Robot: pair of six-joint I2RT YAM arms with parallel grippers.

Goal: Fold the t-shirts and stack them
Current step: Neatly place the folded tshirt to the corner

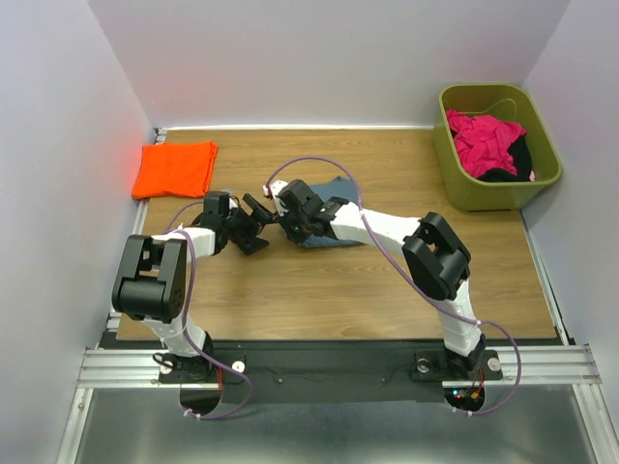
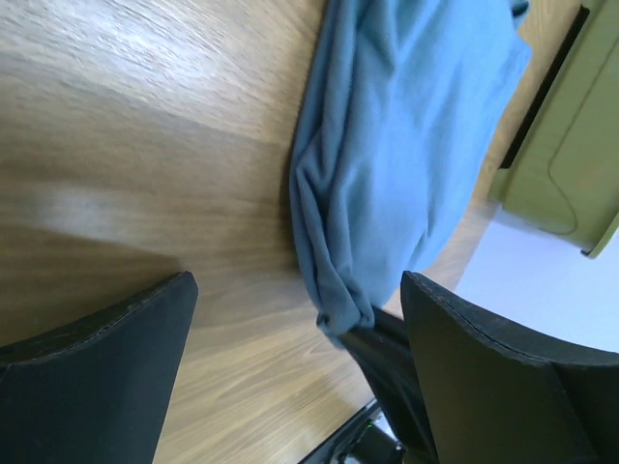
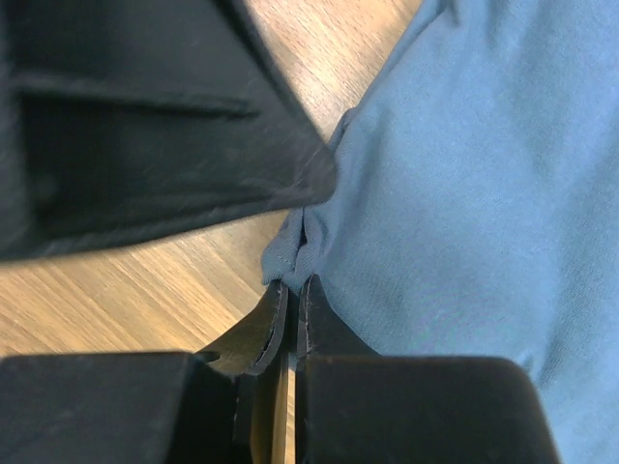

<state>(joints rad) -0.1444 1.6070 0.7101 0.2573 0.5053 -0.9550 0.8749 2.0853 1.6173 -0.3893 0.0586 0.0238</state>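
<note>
table (image 1: 319,295) open in front, bin (image 1: 488,198) far right

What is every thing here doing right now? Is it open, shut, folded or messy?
blue-grey t-shirt: bunched on the table, not stacked yet.
orange t-shirt: folded, lying flat in the far left corner.
left end effector: open, holding nothing.
right end effector: shut on the blue-grey t-shirt, pinching its edge.
green bin: no lid on it, pink and black clothes heaped inside.

White links (image 1: 387,229), black joints (image 1: 437,253), purple cables (image 1: 311,159), matte black left tool (image 2: 295,285)
</note>
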